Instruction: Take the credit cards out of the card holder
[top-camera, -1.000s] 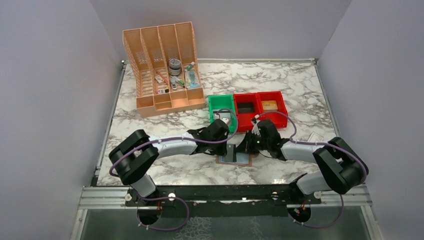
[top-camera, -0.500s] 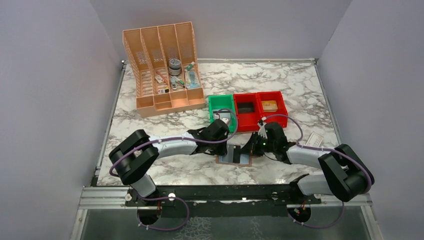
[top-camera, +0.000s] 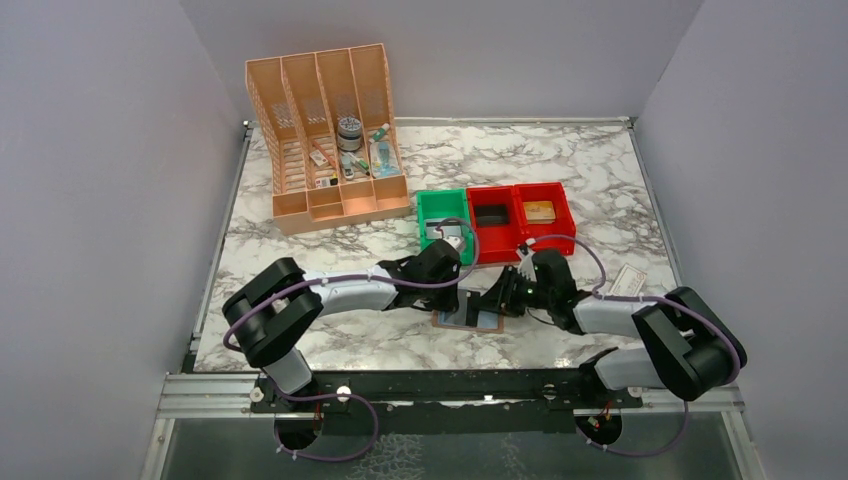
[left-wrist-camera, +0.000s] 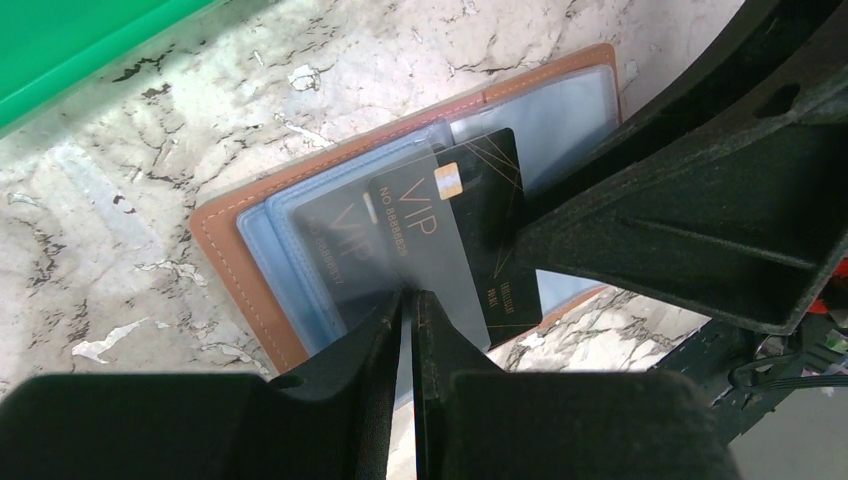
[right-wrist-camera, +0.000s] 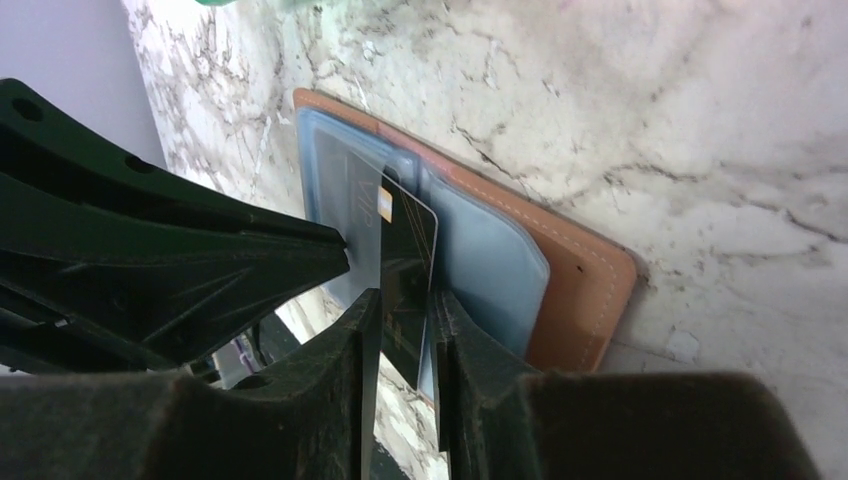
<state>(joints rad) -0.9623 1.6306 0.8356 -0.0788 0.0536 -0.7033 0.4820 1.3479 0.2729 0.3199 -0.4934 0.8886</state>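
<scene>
Extraction of one credit card (left-wrist-camera: 470, 215) is the step in hand. The card holder (top-camera: 468, 320) lies open and flat on the marble table (top-camera: 330, 240), between the two arms and on the near side of the green bin (top-camera: 440, 212) and red bins (top-camera: 495, 215), with its blue-grey inside facing up.

The left gripper (left-wrist-camera: 410, 297) comes in from the left. Its fingers are clenched, with only a sliver between them, on the edge of a clear pocket (left-wrist-camera: 320, 235) of the card holder, seemingly pinning it in place. The black credit card marked VIP sticks well out of that pocket toward the right, though its left end is covered by the clear plastic. A second card (left-wrist-camera: 345, 245) shows faintly through the pocket, fully seated.

The right gripper (right-wrist-camera: 403, 297) reaches in from the right. Its fingers straddle the free end of the credit card but stand parted wider than the card is thin, so the card appears released rather than pinched.

Judged from this, no card is fully out yet. The next move likely calls for the right fingers to close on the card's faces again, perhaps deeper along it, and draw it rightward in line with the pocket. Meanwhile the left grip would need to keep the holder from sliding along. The second card would then need the same treatment.
</scene>
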